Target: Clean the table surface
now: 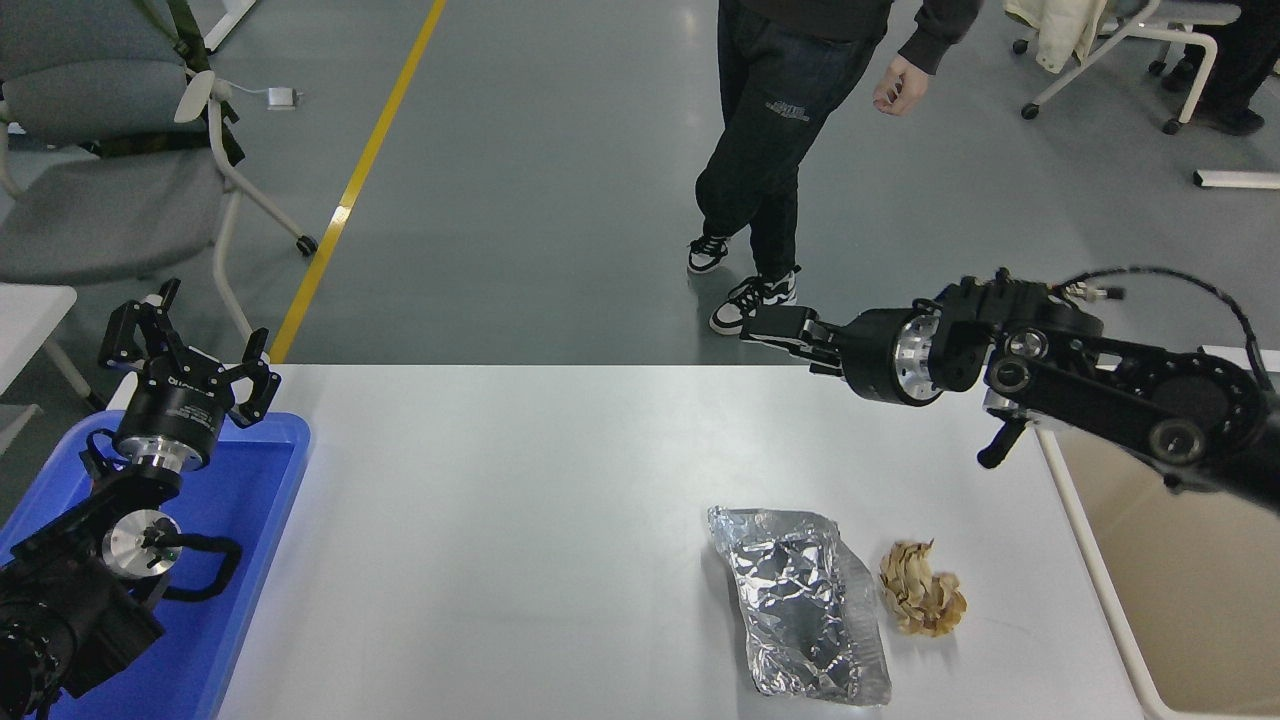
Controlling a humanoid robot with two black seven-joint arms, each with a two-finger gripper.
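One hand (785, 330) — the right, grip unreadable — stretches leftward above the table surface (520, 520).

Floor (560, 180): we note smooth grey-green coating with soft overhead reflections near the top centre. A yellow line (360, 170) runs diagonally across it from the top down to the left. Left side: a grey padded chair (110, 170) on white legs with castors; a small white adapter (280, 97) with its cable lies on the floor just beyond it. The right arm hides two clear rectangular plates (908, 329) flat on the floor at centre right. Upper right: a white-framed chair (1130, 50) on castors with pale fabric draped over it, and a white bar (1236, 179) lying on the floor nearby. A person (790, 120) in dark trousers and black-and-white trainers stands at top centre.
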